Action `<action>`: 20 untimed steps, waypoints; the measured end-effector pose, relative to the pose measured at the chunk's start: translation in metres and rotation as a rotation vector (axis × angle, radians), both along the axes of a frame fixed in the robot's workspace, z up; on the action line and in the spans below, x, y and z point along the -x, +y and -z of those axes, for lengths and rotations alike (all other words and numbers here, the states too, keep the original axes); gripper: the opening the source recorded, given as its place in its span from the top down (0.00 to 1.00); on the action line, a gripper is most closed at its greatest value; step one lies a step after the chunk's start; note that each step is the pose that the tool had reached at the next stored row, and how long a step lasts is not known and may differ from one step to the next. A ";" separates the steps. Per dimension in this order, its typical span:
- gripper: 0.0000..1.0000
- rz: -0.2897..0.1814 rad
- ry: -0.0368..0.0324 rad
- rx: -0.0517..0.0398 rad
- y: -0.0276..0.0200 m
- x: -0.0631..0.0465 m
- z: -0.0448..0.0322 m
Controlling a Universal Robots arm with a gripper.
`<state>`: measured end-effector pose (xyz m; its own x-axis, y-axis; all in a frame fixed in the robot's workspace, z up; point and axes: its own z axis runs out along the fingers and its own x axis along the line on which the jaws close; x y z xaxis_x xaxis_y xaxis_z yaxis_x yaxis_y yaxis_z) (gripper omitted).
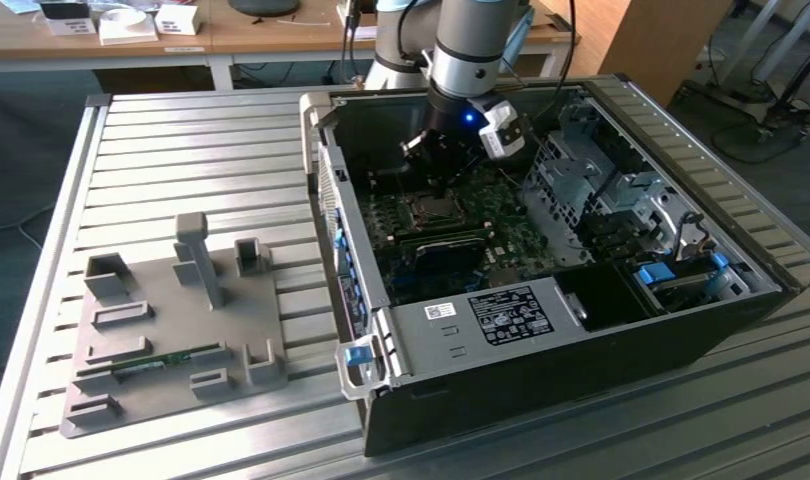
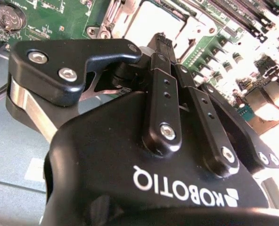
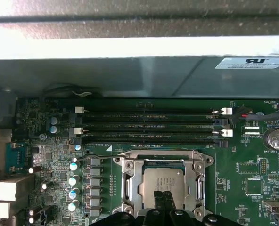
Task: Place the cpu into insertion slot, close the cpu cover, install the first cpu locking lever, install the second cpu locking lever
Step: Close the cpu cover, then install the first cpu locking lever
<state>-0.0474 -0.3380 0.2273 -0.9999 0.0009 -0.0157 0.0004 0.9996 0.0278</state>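
Your pincer (image 1: 439, 180) is down inside the open computer case (image 1: 579, 330). Its two black fingers (image 3: 159, 202) are pressed together with nothing between them. In the first wrist view the tips hang right over the cpu (image 3: 164, 181), at the edge of the chip nearest the pincer's body. You cannot tell whether they actually touch the metal top. The cpu sits in its socket directly beneath the pincer. The cpu cover (image 3: 130, 181) lies as a silvery frame around the chip, ringing the fingertips on every side. Past the cover, farther out from the pincer, the long memory slots (image 3: 149, 125) run across the green motherboard (image 3: 243, 188). A round coin battery (image 3: 276, 139) sits off to one side, well apart from the fingers. In the second wrist view the chip shows bright just beyond the closed tips. Outside the case, well apart from the pincer, a grey fixture plate (image 1: 165, 330) rests on the ribbed metal table (image 1: 205, 160)
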 end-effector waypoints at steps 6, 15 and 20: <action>0.89 0.000 0.0002 0.0003 0.0000 0.000 -0.0019; 0.89 0.000 0.0003 0.0005 -0.0001 0.000 -0.0037; 0.89 0.000 0.0003 0.0004 -0.0001 0.000 -0.0052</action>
<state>-0.0470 -0.3380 0.2325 -0.9999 0.0009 -0.0154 0.0004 0.9996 0.0273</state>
